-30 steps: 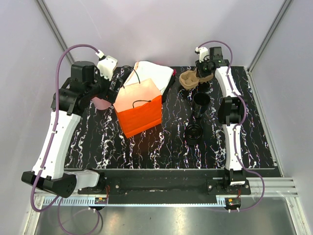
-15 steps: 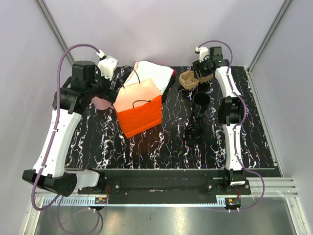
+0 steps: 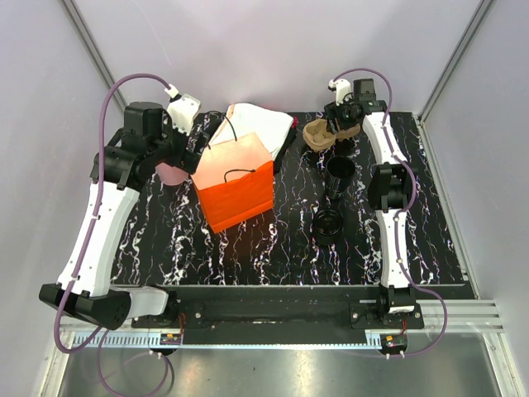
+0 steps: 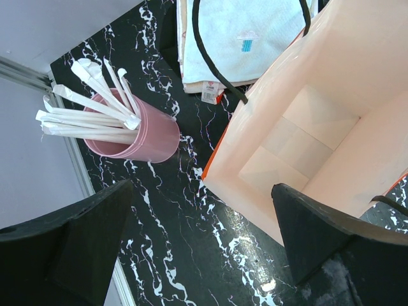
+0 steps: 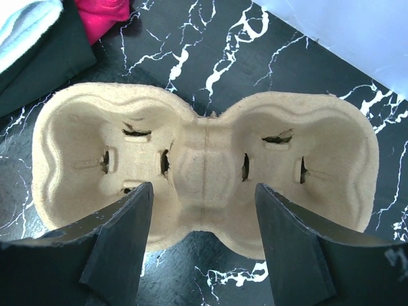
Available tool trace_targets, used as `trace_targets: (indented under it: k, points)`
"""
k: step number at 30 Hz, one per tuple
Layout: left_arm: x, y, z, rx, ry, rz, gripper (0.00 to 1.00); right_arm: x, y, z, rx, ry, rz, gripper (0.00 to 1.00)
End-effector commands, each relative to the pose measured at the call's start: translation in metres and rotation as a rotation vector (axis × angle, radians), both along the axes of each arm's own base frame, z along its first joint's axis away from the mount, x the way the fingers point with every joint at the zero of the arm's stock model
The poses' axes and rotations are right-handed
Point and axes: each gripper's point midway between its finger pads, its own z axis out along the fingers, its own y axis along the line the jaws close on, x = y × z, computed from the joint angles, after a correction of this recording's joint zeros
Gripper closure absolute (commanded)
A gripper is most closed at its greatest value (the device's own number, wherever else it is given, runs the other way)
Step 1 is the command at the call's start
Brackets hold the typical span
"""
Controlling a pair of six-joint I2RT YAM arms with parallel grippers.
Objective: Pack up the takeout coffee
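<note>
Two black round cups stand on the marbled table, a taller one (image 3: 340,170) and a lower one (image 3: 329,222) nearer me; neither shows in the wrist views. The brown two-hollow cardboard tray (image 3: 321,134) lies at the back right. My right gripper (image 3: 342,126) hovers over it, open and empty. In the right wrist view its jaws straddle the tray's (image 5: 204,166) narrow middle. My left gripper (image 3: 192,149) is open and empty, above the table between the pink cup of stirrers (image 4: 137,134) and the open orange bag (image 4: 319,127).
The orange paper bag (image 3: 240,186) stands open in the middle left. White folded material (image 3: 263,124) with a dark and pink item lies behind it. The pink stirrer cup (image 3: 171,174) is left of the bag. Walls close in the back and sides.
The left arm has barely moved. The right gripper has barely moved over the tray. Nothing was taken hold of.
</note>
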Motion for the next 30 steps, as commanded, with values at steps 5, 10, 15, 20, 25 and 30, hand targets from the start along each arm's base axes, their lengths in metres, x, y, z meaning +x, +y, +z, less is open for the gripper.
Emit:
trace_targets:
  k: [5,10,15,20,25,30]
  points:
    - [0.002,-0.002,0.009,-0.021,-0.025,-0.006,0.01,0.004,0.009,-0.003,-0.018,-0.021,0.025,0.33]
    - [0.002,-0.002,0.009,-0.021,-0.025,-0.006,0.01,0.002,0.008,-0.009,-0.023,-0.007,0.019,0.37]
    - [0.002,-0.003,0.009,-0.021,-0.024,-0.007,0.01,0.0,0.008,-0.014,-0.023,0.006,0.021,0.39]
    - [0.003,-0.002,0.008,-0.022,-0.024,-0.001,0.01,0.0,0.011,-0.008,-0.009,-0.003,0.023,0.53]
    - [0.002,-0.001,0.008,-0.021,-0.022,-0.002,0.01,0.002,0.01,0.014,-0.001,-0.039,0.012,0.58]
    - [0.0,-0.002,0.009,-0.026,-0.029,-0.006,0.01,0.005,0.009,0.04,0.006,-0.089,-0.004,0.61]
